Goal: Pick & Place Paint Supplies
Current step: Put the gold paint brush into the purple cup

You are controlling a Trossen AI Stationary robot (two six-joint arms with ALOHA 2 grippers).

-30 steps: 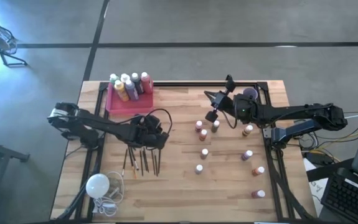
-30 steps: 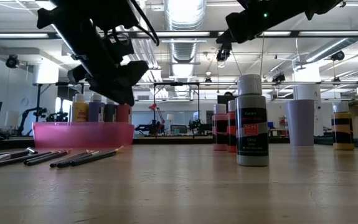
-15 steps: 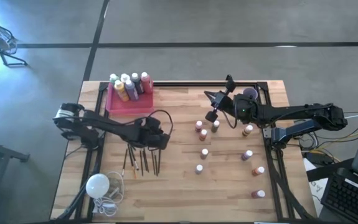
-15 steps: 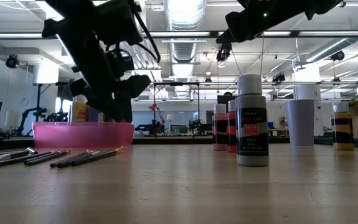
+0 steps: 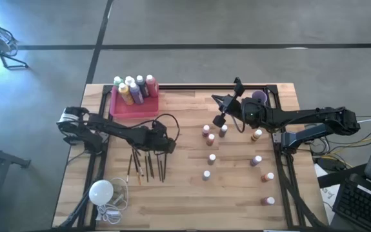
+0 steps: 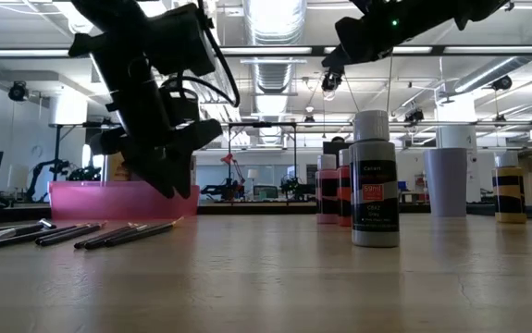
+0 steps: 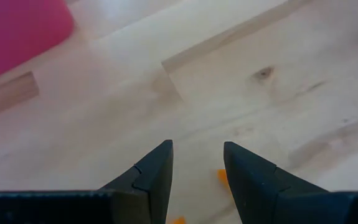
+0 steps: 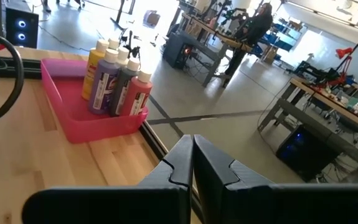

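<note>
So the left gripper (image 5: 161,145) is hanging low over the wood with its fingers spread and nothing between them, which looks to me like it's lining up for one of the paintbrushes (image 5: 148,166). Those lie in a loose row just beside it, toward the front edge. The big bottles (image 5: 133,87) already stand packed in the pink tray (image 5: 124,108) at the back, so that's clearly the drop spot. The right gripper (image 5: 227,108) waits above the small bottles (image 5: 208,134), fingers pressed together.
</note>
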